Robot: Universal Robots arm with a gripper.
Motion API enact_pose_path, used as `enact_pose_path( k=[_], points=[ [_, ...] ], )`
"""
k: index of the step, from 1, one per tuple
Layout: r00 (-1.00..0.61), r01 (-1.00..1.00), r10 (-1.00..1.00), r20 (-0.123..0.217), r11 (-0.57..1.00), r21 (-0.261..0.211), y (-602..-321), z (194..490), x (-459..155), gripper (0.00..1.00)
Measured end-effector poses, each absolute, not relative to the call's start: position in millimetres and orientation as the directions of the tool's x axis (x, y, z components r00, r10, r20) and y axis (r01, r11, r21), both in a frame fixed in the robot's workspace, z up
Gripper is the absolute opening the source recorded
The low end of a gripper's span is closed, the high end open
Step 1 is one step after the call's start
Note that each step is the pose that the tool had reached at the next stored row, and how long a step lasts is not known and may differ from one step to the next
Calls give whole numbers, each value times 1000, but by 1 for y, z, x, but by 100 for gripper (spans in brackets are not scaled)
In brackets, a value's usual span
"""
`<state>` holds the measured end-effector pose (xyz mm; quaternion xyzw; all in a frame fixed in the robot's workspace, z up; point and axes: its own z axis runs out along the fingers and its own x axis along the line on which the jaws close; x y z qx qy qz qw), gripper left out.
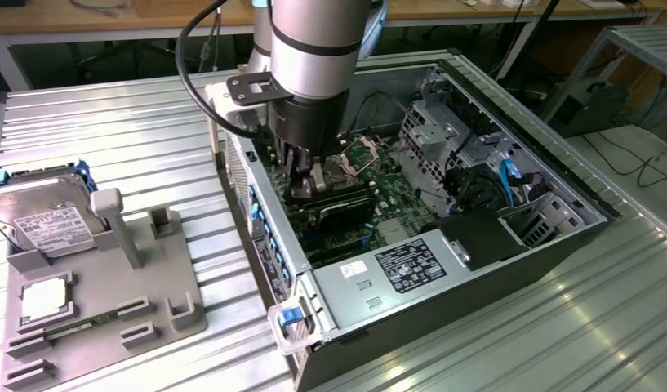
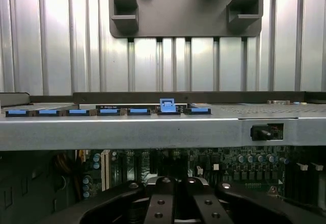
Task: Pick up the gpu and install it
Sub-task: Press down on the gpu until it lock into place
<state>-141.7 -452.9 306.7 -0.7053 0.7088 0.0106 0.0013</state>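
Grey plastic fixture (image 1: pixel 104 310) sits at the exterior view's left on the ribbed metal table (image 1: pixel 126 122). It carries one hard drive (image 1: pixel 45 216) propped in its far corner and one square chip (image 1: pixel 45 298) lying flat nearer the front. Several of its other pockets stand unfilled. A strip of bare table runs between the fixture's edge and the one open case (image 1: pixel 344 282) in the middle.

Along the case's rim nearest the fixture the wrist view shows seven blue tabs (image 2: pixel 77 112) in a row. Six lie flat and one (image 2: pixel 167 105) stands raised.

The single arm (image 1: pixel 322 41) comes straight down into the case, close to that rim. Its gripper (image 1: pixel 306 184) is low over the motherboard with the fingers drawn together. The gpu (image 1: pixel 339 211), a dark flat card, lies inside the case right under the gripper and runs toward the exterior view's right. I cannot tell whether the fingers pinch its edge or just rest on it. Room around the gripper is tight, with the rim on one side and board parts on the other.

Further right are one white-and-black label (image 1: pixel 415 265), drive cages and blue cables (image 1: pixel 511 175). Beyond the case's far wall there is open table.
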Motion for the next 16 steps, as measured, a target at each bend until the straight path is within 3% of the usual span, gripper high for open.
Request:
enact_pose_path(
  k=[16],
  points=[
    [-5, -1000, -1000, -17, 5, 13, -453, 312, -148, 11]
  ],
)
